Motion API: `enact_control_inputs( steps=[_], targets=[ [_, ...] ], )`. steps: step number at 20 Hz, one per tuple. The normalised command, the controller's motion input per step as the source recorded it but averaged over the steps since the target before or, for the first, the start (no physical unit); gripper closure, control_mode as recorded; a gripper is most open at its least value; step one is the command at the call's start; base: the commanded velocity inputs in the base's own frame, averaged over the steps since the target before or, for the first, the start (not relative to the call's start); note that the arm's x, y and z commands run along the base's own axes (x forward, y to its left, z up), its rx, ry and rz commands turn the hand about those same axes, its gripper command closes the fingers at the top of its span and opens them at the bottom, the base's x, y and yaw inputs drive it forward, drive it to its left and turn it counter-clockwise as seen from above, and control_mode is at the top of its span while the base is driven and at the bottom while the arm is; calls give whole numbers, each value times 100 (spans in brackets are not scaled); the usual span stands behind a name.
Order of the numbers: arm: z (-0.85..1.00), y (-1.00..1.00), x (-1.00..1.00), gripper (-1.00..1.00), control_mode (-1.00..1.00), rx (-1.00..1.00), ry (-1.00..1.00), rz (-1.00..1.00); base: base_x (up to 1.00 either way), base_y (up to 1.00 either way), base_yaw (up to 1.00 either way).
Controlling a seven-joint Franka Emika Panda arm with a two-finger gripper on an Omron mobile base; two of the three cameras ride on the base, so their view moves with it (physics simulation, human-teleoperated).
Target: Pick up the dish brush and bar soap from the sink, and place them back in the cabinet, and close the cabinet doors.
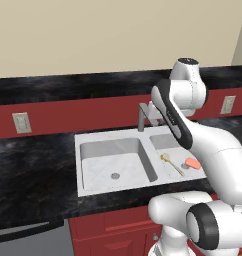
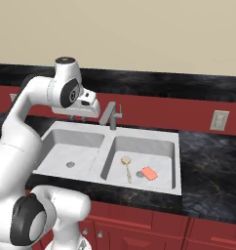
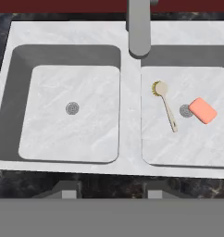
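I see my gripper (image 3: 109,193) hanging above the white marble double-basin sink (image 3: 130,120), dark fingertips (image 3: 66,190) parted, holding nothing. In the right basin lie the pale-yellow stick brush (image 3: 165,105), then the salmon-orange bar soap (image 3: 202,110) beside the drain.

Pale-yellow dish brush (image 3: 165,105) lies flat in the sink's (image 3: 130,139) right basin; orange bar soap (image 3: 202,110) just beside.

The arm (image 2: 27,127) is glossy white with rounded, thick segments — dark grey bands ring each joint. A dark round cap sits on the top joint; the finger tips (image 3: 67,192) are dark grey.
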Motion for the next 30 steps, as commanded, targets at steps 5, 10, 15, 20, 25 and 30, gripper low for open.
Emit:
enact_control_inputs(
  steps=[5, 10, 15, 20, 25, 30],
  targets=[
    [0, -1, 0, -100, -100, 0, 1, 0, 0, 0, 0],
    [0, -32, 0, -100, -100, 0, 8, 4, 0, 0, 0],
    [0, -56, 0, -100, -100, 0, 4, 10, 0, 0, 0],
    [0, -54, 0, -100, -100, 0, 2, 10, 0, 0, 0],
    [-2, -55, 0, -100, -100, 0, 1, 9, 0, 0, 0],
    [-14, -53, 0, -100, -100, 0, 1, 9, 0, 0, 0]
  ],
)
